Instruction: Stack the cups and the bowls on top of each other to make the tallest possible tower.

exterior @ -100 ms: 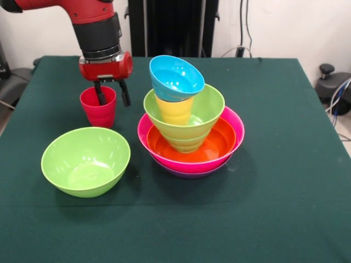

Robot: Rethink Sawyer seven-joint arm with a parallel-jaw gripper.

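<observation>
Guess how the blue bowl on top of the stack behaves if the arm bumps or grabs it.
The blue bowl sits tilted on the yellow cup, so a light nudge would probably slide it off. It looks like thin glossy plastic: likely light, stiff and somewhat slippery. Being round, it may roll on landing. The gripper straddles the red cup wall, apart from it.

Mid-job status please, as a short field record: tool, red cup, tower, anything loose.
tool: open, one finger inside the red cup, one outside its rim
red cup: upright on the table, left of the tower
tower: purple, pink, orange bowls, green bowl, yellow cup, blue bowl
blue bowl: tilted on the yellow cup
loose: green bowl, front left
</observation>
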